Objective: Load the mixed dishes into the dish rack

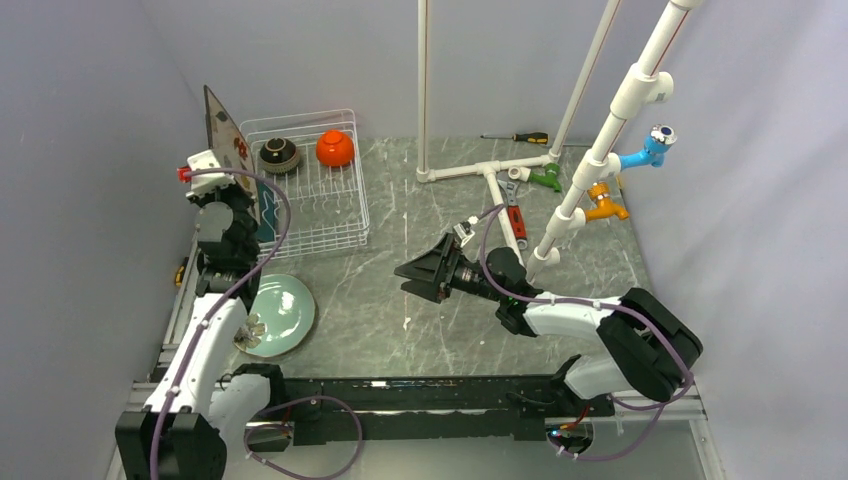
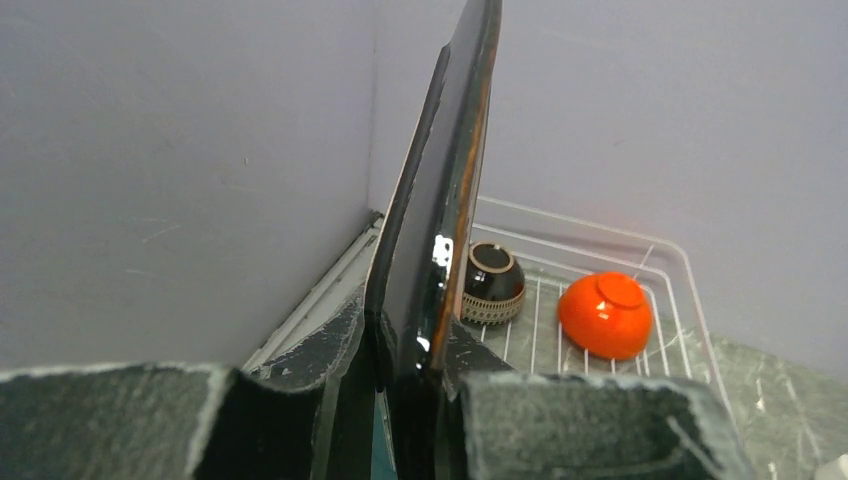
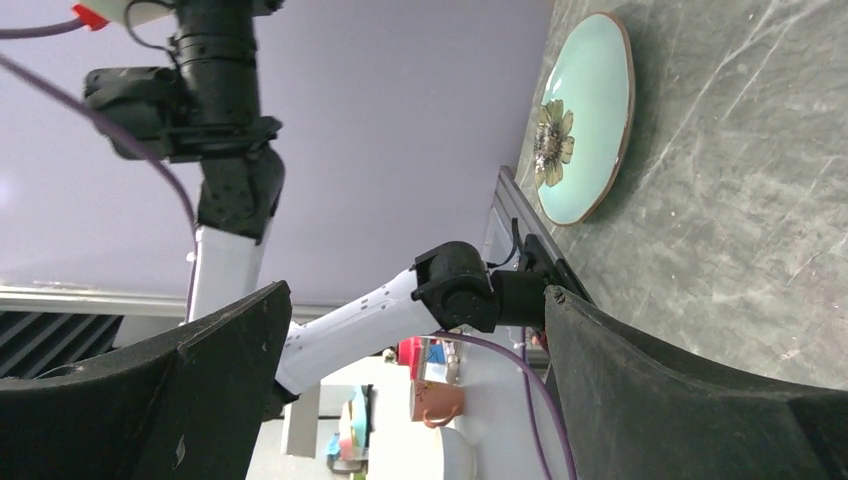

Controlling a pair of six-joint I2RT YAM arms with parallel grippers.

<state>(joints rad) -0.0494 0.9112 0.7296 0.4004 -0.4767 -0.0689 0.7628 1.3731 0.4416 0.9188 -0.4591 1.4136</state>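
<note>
My left gripper [image 1: 236, 178] [image 2: 405, 345] is shut on the lower edge of the brown square floral plate [image 1: 226, 135] [image 2: 440, 200], holding it upright on edge over the left side of the white wire dish rack [image 1: 330, 215] [image 2: 600, 226]. In the rack's far end, the dark brown bowl [image 1: 279, 153] [image 2: 492, 283] and the orange bowl [image 1: 335, 149] [image 2: 605, 315] lie upside down. The dark teal plate [image 1: 266, 222] shows at the rack's near left, partly hidden by my left arm. The pale green round plate [image 1: 276, 315] [image 3: 585, 120] lies flat on the table. My right gripper [image 1: 418, 277] is open and empty above mid-table.
A white pipe frame [image 1: 490, 172] stands at the back right with green [image 1: 547, 177], orange [image 1: 606, 207] and blue [image 1: 650, 152] taps. A screwdriver [image 1: 520, 137] and red-handled tool [image 1: 515, 218] lie near it. The grey wall is close on the left.
</note>
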